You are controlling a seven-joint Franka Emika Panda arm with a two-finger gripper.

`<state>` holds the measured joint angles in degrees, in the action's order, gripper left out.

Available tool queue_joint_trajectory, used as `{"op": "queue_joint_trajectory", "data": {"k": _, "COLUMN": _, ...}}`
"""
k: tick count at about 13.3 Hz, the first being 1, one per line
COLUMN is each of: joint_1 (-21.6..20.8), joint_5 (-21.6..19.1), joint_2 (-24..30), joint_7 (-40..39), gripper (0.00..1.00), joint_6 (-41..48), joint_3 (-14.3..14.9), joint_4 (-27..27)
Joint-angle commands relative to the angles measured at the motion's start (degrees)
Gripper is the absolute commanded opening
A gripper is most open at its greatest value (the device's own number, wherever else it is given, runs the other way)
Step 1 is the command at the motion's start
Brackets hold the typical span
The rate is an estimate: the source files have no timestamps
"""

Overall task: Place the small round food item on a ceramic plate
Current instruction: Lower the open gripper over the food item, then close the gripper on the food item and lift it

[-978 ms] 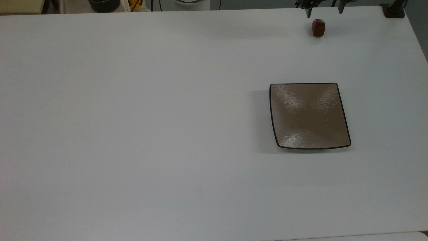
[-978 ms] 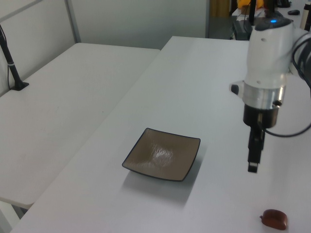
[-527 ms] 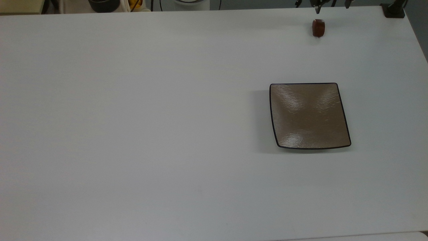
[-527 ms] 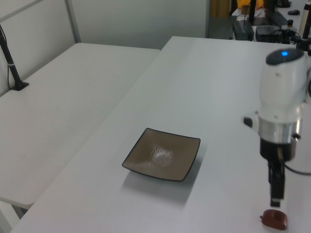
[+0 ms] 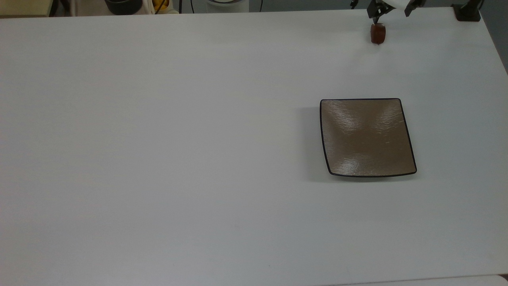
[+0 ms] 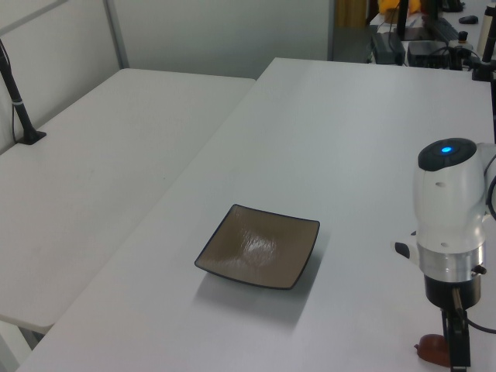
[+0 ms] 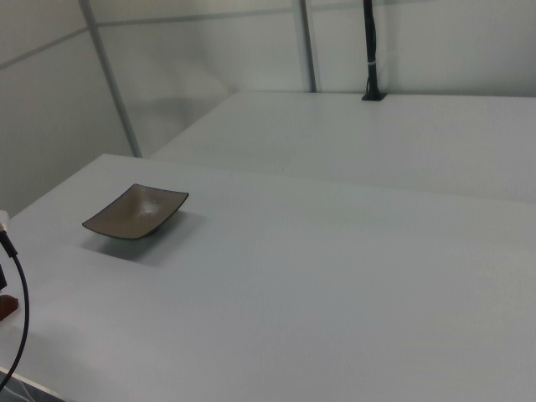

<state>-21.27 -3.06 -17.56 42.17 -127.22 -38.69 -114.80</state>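
From the top view's left to right, I see bare white counter (image 5: 158, 139), then the ceramic plate (image 5: 367, 137) lying flat and holding nothing. Well apart from it, near the far edge, the small round food item (image 5: 378, 33) rests on the counter. My end effector (image 5: 391, 11) hangs just above it, fingers apart but not yet around it

White arm (image 6: 447, 205), blue light, silver collar, black pincer (image 6: 457, 350)
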Motion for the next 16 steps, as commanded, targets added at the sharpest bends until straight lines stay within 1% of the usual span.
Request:
{"op": "queue_joint_trajectory", "data": {"k": 1, "joint_1": -0.4, "joint_5": 2.5, "joint_2": -1.2, "joint_7": 0.6, "gripper": 1.0, "joint_6": -1.2, "joint_3": 1.3, "joint_4": 0.3}}
{"op": "queue_joint_trajectory", "data": {"k": 5, "joint_1": -0.7, "joint_5": 5.5, "joint_2": -3.7, "joint_7": 0.6, "gripper": 1.0, "joint_6": -1.4, "joint_3": 2.3, "joint_4": 0.5}}
{"op": "queue_joint_trajectory", "data": {"k": 6, "joint_1": -0.8, "joint_5": 6.0, "joint_2": -4.0, "joint_7": 0.6, "gripper": 0.97, "joint_6": -2.8, "joint_3": 2.4, "joint_4": 0.5}}
{"op": "queue_joint_trajectory", "data": {"k": 7, "joint_1": -0.8, "joint_5": 6.3, "joint_2": -4.1, "joint_7": 0.6, "gripper": 0.91, "joint_6": -3.6, "joint_3": 2.4, "joint_4": 0.3}}
{"op": "queue_joint_trajectory", "data": {"k": 8, "joint_1": -0.8, "joint_5": 6.7, "joint_2": -4.4, "joint_7": 0.6, "gripper": 0.7, "joint_6": -3.6, "joint_3": 2.4, "joint_4": 0.3}}
{"op": "queue_joint_trajectory", "data": {"k": 9, "joint_1": -0.8, "joint_5": 7.0, "joint_2": -4.6, "joint_7": 0.6, "gripper": 0.42, "joint_6": -3.6, "joint_3": 2.4, "joint_4": 0.3}}
{"op": "queue_joint_trajectory", "data": {"k": 10, "joint_1": -0.7, "joint_5": 7.0, "joint_2": -4.7, "joint_7": 0.6, "gripper": 0.22, "joint_6": -3.8, "joint_3": 2.4, "joint_4": 0.3}}
{"op": "queue_joint_trajectory", "data": {"k": 11, "joint_1": -0.6, "joint_5": 7.0, "joint_2": -4.6, "joint_7": 0.6, "gripper": 0.13, "joint_6": -3.8, "joint_3": 2.5, "joint_4": 0.4}}
{"op": "queue_joint_trajectory", "data": {"k": 12, "joint_1": -0.6, "joint_5": 7.0, "joint_2": -4.6, "joint_7": 0.6, "gripper": 0.1, "joint_6": -3.8, "joint_3": 2.8, "joint_4": 0.4}}
{"op": "queue_joint_trajectory", "data": {"k": 16, "joint_1": -0.3, "joint_5": 7.0, "joint_2": -3.5, "joint_7": 0.5, "gripper": 0.1, "joint_6": -3.4, "joint_3": 3.1, "joint_4": 0.7}}
